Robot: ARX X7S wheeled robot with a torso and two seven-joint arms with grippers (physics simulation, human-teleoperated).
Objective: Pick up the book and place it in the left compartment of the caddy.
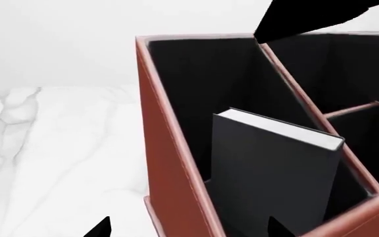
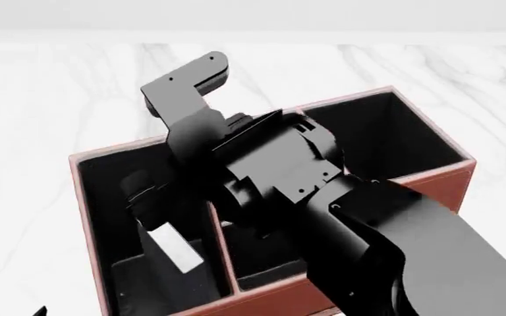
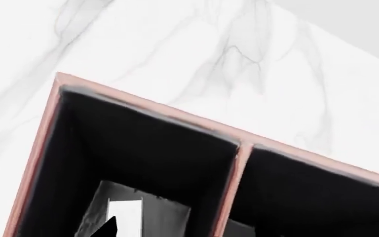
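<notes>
Book stood tilted inside the left compartment of the caddy on the marble worktop. Placement looked done; the right tool's grip could not be told. Next move: withdraw upward, clear of the walls.

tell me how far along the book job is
Nearly done: the book stands inside the left compartment of the caddy. No fingertip visibly touches it in the left wrist view, though the gripper's state is unclear. Left: pulling the arm out.
</notes>
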